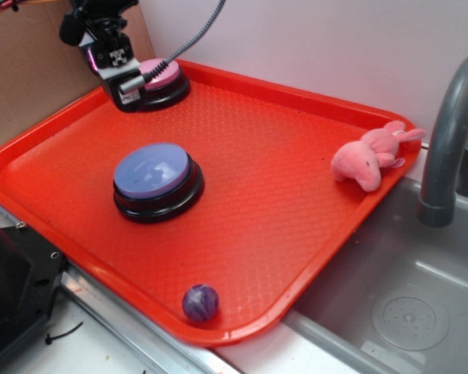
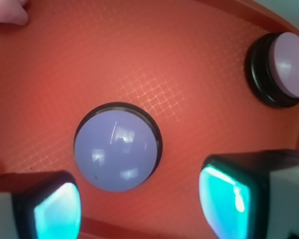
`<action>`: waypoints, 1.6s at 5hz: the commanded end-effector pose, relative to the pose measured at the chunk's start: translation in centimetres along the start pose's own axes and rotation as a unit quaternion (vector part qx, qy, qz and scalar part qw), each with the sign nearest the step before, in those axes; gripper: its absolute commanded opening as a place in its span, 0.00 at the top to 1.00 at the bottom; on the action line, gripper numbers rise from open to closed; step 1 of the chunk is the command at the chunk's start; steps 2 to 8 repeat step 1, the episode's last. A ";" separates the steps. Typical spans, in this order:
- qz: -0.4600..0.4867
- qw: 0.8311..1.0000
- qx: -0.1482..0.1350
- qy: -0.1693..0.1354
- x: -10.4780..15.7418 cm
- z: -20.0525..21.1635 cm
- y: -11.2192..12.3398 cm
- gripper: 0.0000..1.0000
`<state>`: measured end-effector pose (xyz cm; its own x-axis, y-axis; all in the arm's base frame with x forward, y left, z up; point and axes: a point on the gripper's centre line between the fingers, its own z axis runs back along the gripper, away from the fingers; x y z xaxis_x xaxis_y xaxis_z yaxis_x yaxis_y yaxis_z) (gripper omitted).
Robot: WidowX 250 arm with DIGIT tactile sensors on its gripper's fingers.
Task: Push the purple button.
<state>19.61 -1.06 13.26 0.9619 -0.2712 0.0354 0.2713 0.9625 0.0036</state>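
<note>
Purple button [image 1: 152,171] is sitting mid-tray, left of centre; you are holding the claw [image 1: 125,84] empty and parted, hovering far-left beside the pink button [image 1: 162,74], lining up.

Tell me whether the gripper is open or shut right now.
Open. In the wrist view the gripper shows two glowing teal finger pads set well apart, with the lavender-topped dome button on its black base visible in the gap, untouched.

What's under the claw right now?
In the wrist view, the purple button shows between the open claw's fingers, on the red tray. The exterior view instead puts it near the pink button.
</note>
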 end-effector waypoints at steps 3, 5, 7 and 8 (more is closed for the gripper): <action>0.020 0.999 0.022 -0.037 0.4 3.3 -0.3 0.00; 0.020 0.999 0.022 -0.037 0.4 3.3 -0.3 0.00; 0.020 0.999 0.022 -0.037 0.4 3.3 -0.3 0.00; 0.020 0.999 0.022 -0.037 0.4 3.3 -0.3 0.00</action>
